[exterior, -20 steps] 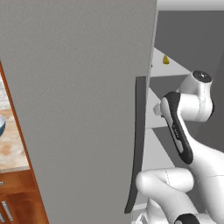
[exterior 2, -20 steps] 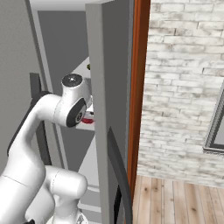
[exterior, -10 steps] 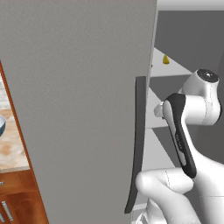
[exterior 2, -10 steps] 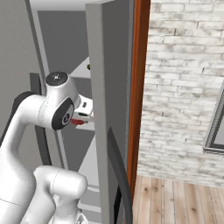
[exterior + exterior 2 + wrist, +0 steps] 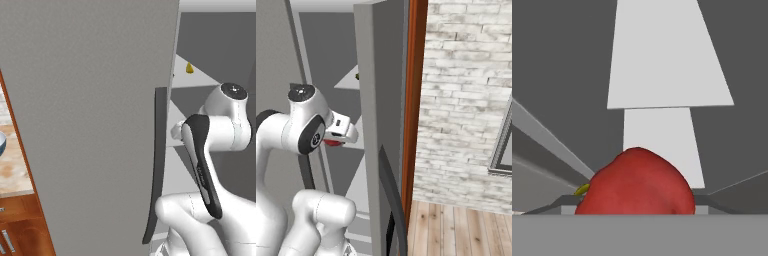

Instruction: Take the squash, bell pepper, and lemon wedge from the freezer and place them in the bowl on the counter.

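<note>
bell pepper point(image 5: 637, 182) close under my hand, inside freezer point(image 5: 90, 125) | rounded, smooth, probably light, slippery: pinch across widest middle | whether my jaws grip it, cannot tell

A whitewashed brick wall point(image 5: 466, 100) fills the right side of the right base view, with the dark frame of a window point(image 5: 503, 145) at its edge. Below it runs a light wooden plank floor point(image 5: 461, 230). A tall reddish-brown wooden panel point(image 5: 415, 100) stands upright between the wall and the grey appliance, under even, flat light.
</note>
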